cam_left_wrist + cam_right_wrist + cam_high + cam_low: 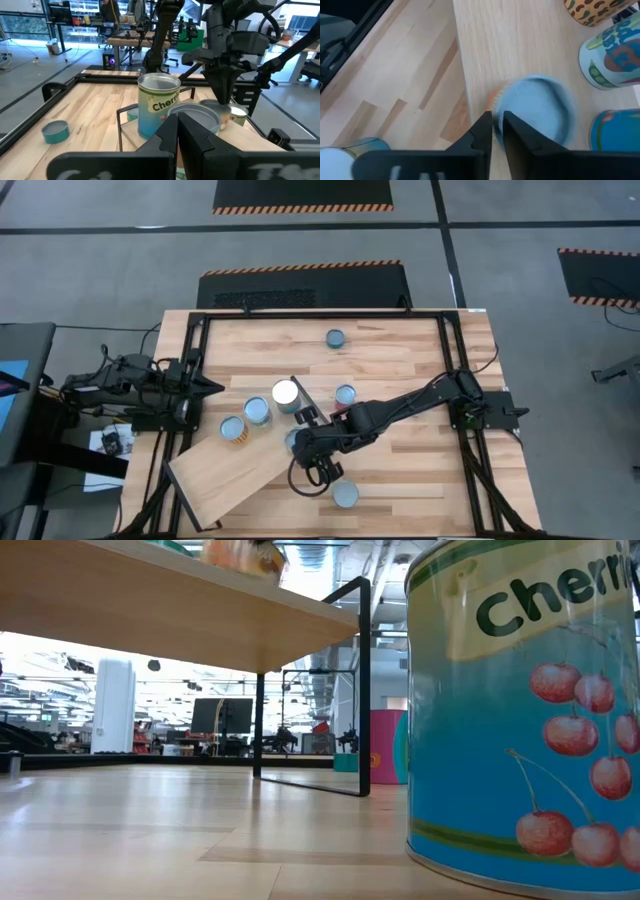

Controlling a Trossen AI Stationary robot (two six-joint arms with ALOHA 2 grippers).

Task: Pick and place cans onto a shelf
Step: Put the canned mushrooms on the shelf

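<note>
The shelf (215,480) is a light-wood plank on black legs (362,690) at the table's near left. Three cans stand in a row on it, among them a tall cherry can (157,105). My right gripper (496,122) slants down over the shelf's right part (303,448), its fingers a narrow gap apart. Just beyond its fingertips a flat can with a pale blue top and orange side (535,110) sits on the shelf near its edge. My left gripper (215,388) waits shut at the table's left edge. My right gripper comes slanting down from the table's right, and its fingertips (487,120) stand at the rim of the orange can (494,102). The can's rim shows inside the narrow gap. I cannot tell whether a finger touches the can, which rests flat on the shelf.
Loose cans stand on the table: one at the far middle (335,338), one right of the shelf (345,394), one near the front edge (344,495). Close to the low camera stands a big cherry can (530,710). A black frame (455,360) borders the table.
</note>
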